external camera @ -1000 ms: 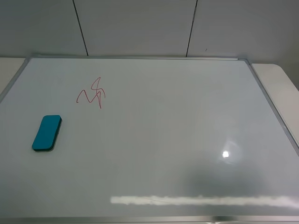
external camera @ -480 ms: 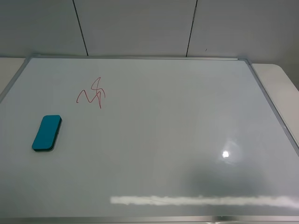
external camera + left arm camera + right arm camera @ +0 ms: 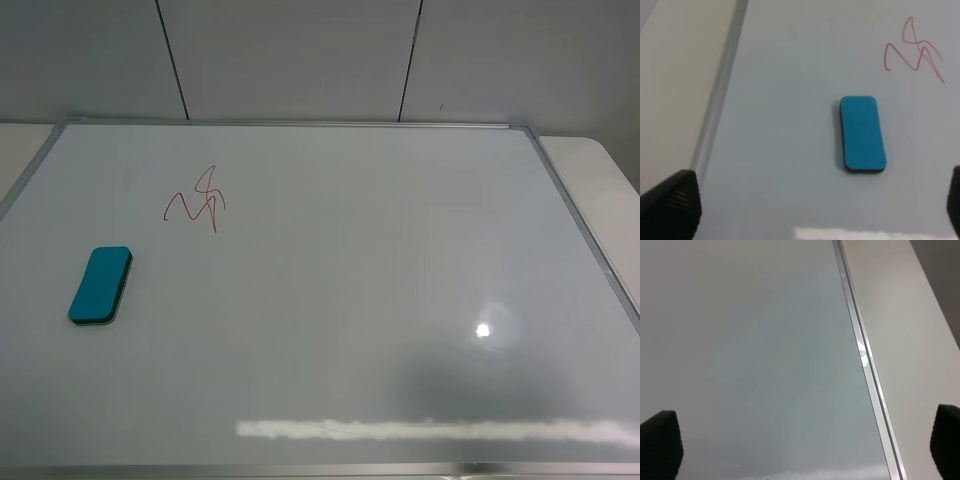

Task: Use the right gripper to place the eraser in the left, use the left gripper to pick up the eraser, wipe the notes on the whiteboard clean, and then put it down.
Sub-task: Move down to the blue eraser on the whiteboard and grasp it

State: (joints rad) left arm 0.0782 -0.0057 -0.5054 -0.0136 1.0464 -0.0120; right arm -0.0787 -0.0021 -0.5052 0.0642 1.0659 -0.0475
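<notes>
A teal eraser (image 3: 100, 285) lies flat on the left part of the whiteboard (image 3: 380, 260), below and left of a red scribble (image 3: 196, 200). Neither gripper shows in the exterior high view. In the left wrist view the eraser (image 3: 862, 134) lies alone on the board with the scribble (image 3: 914, 52) beyond it. My left gripper (image 3: 812, 210) is open and empty, its dark fingertips (image 3: 671, 204) wide apart and short of the eraser. My right gripper (image 3: 802, 450) is open and empty over the board's right side, fingertips (image 3: 660, 444) wide apart.
The whiteboard's metal frame (image 3: 585, 235) runs along its right side, also in the right wrist view (image 3: 865, 365), with beige table (image 3: 910, 340) beyond. The left frame edge (image 3: 720, 95) shows in the left wrist view. A light glare spot (image 3: 483, 329) sits on the board.
</notes>
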